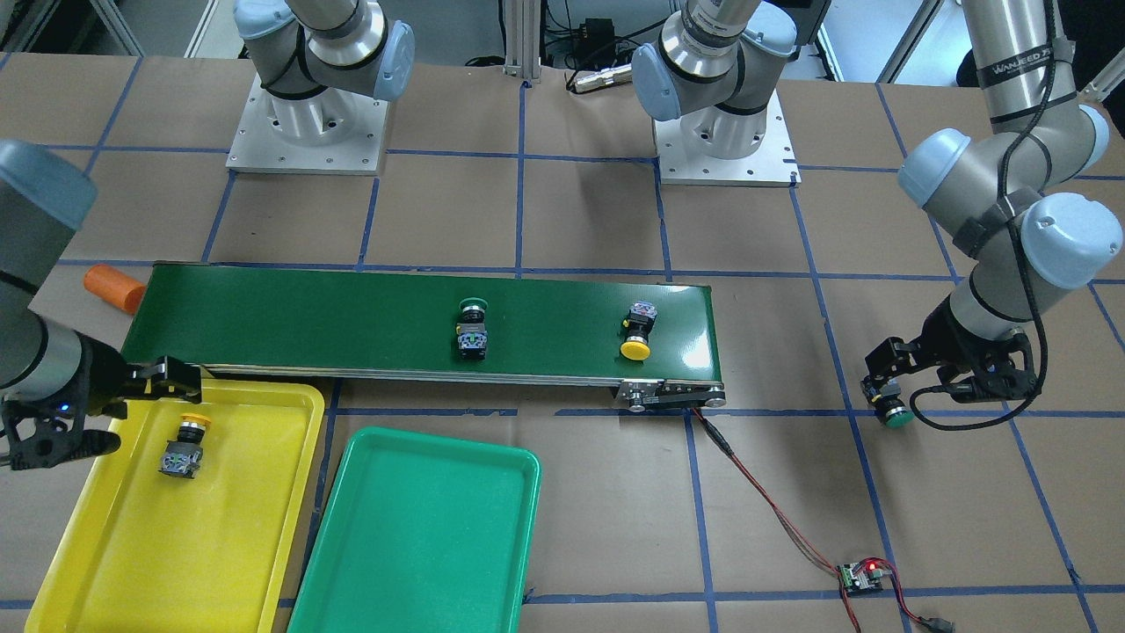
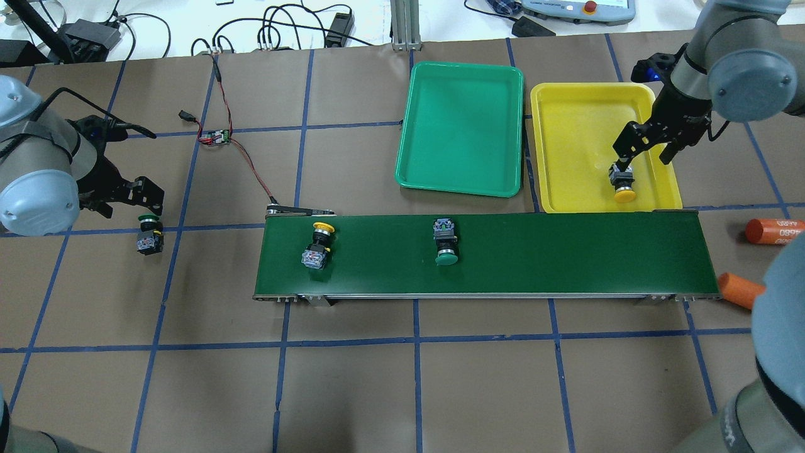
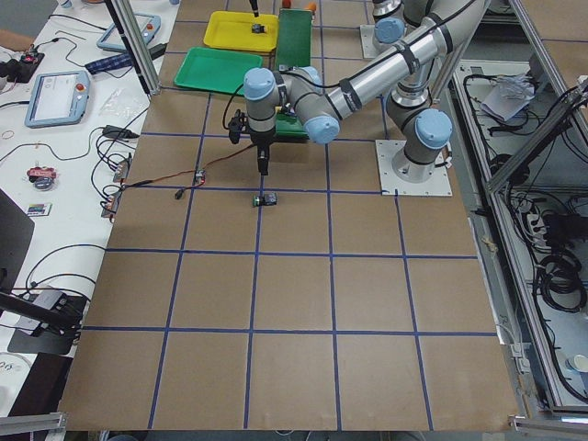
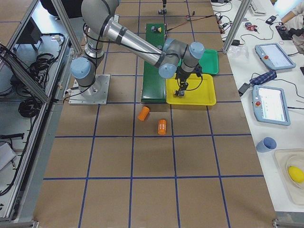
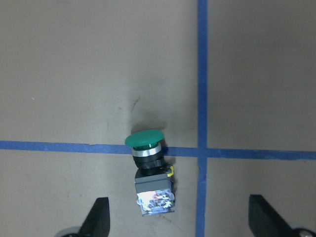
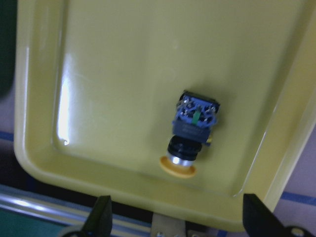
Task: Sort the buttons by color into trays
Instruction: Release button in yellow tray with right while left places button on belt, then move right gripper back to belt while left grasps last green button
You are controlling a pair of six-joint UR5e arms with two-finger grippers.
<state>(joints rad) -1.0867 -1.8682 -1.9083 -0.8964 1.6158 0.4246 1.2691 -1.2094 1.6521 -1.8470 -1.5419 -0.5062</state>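
Lying lower centre of the left wrist view: green button (image 5: 150,173) on the table (image 5: 74,74), long axis up-frame, cap away, block end nearest the left gripper (image 5: 180,210), spread wide; green tray (image 2: 459,126) well apart.

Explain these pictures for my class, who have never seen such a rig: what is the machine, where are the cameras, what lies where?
Two robot arms stand at a table, filmed from above, the front, both ends and each wrist. A dark-green belt carries a yellow button and a green button. The left tool hangs open over a second green button on the table. The right tool is open above a second yellow button in the yellow tray. The green tray is empty. Nothing is held.
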